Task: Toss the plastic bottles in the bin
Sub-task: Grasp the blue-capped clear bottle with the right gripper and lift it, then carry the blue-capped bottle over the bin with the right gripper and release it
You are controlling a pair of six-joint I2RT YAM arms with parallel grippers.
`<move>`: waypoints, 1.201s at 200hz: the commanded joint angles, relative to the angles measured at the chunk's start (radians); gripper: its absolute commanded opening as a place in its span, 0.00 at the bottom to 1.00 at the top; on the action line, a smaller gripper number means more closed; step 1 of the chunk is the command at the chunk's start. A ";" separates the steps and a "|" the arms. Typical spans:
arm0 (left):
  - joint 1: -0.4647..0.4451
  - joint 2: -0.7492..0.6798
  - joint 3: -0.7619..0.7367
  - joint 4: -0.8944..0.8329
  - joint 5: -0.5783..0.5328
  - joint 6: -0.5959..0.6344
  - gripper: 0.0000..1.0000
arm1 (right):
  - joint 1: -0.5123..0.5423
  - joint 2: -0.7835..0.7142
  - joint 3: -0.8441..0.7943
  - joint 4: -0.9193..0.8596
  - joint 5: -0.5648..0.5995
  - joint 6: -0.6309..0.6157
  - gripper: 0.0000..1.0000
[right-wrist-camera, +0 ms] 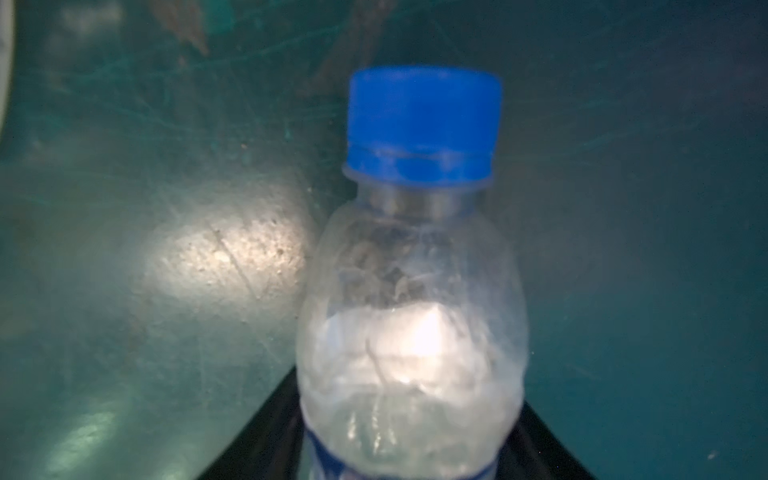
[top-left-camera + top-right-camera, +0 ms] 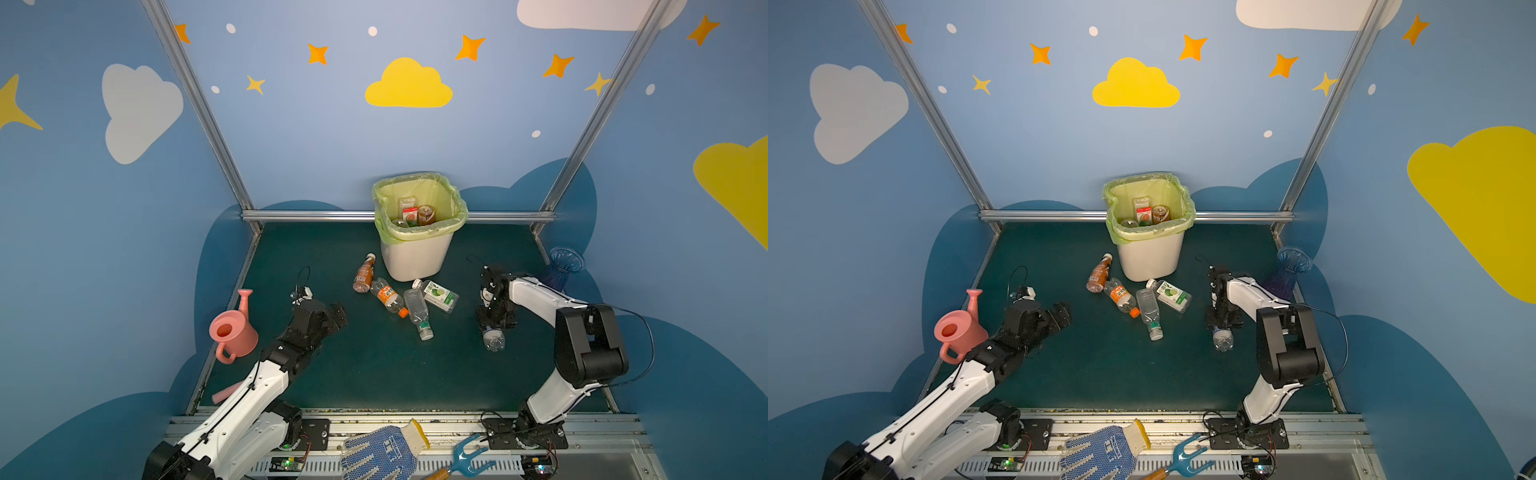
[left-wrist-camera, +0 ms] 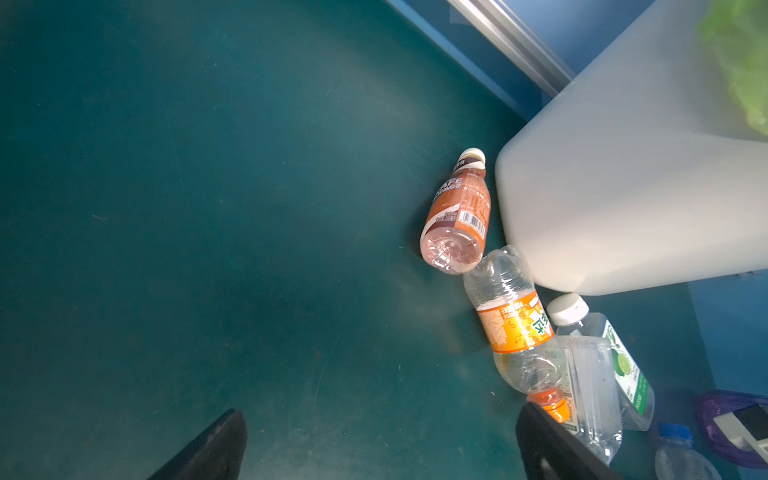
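The white bin (image 2: 415,257) (image 2: 1150,257) with a yellow-green liner stands at the back and holds a few bottles (image 2: 417,212). In front of it lie a brown bottle (image 2: 364,274) (image 3: 457,212), an orange-labelled one (image 2: 388,296) (image 3: 515,328), a clear one (image 2: 417,313) and a lime-labelled one (image 2: 438,295). My right gripper (image 2: 492,326) (image 2: 1223,326) (image 1: 409,395) points down, its fingers pressed on both sides of a clear blue-capped bottle (image 2: 493,338) (image 1: 411,291) on the mat. My left gripper (image 2: 338,316) (image 3: 380,415) hovers open and empty, left of the pile.
A pink watering can (image 2: 230,332) stands at the mat's left edge and a ribbed blue vase (image 2: 563,266) at its right edge behind my right arm. A dotted glove (image 2: 382,453) and a blue hand rake (image 2: 469,457) lie on the front rail.
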 commanded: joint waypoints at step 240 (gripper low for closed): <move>0.080 0.162 -0.009 0.041 0.064 -0.042 1.00 | 0.157 0.418 1.682 -0.184 -0.486 0.106 0.58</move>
